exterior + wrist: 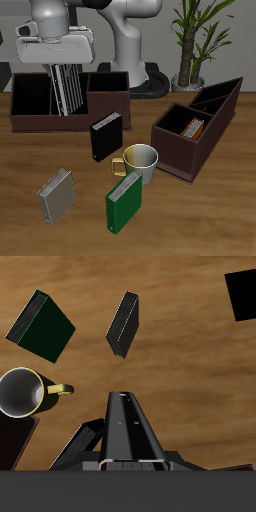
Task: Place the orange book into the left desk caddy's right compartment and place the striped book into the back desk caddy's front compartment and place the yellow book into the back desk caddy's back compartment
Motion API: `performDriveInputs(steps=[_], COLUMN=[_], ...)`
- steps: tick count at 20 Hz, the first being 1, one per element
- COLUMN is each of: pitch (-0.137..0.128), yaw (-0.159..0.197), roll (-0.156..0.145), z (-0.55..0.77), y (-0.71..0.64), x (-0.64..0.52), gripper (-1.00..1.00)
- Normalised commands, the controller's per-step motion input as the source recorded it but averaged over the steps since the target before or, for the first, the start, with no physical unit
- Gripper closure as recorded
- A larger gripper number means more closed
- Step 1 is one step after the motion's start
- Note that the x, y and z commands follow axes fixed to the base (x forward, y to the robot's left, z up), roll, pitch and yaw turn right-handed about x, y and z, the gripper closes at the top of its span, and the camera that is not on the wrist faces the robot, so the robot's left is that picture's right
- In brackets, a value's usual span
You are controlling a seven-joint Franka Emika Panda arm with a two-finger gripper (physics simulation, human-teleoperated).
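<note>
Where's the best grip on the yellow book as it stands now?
The yellow book stands on edge, clear of the green book. Come straight down and pinch its two covers at the middle of its top edge, jaws turned to its skewed angle. The gripper is shut on the striped book now.

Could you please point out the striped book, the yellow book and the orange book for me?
striped book (68, 90), exterior view: its striped cover, below the gripper.
yellow book (57, 196), exterior view: middle of its grey cover.
orange book (192, 129), exterior view: its top edge inside the caddy.
</note>
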Motion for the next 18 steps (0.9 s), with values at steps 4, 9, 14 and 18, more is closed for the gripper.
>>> performDriveInputs(steps=[4,9,14,18], pitch=[0.007,0.011,0.028,0.021], yaw=[0.08,-0.002,0.031,0.052], roll=[-0.027,-0.048,-0.061,-0.005], z=[0.1,0.19,0.06,0.05], y=[-0.14,-0.29,-0.21,-0.07], x=[-0.19,-0.29,-0.29,-0.28], gripper=[1.0,1.0,1.0,1.0])
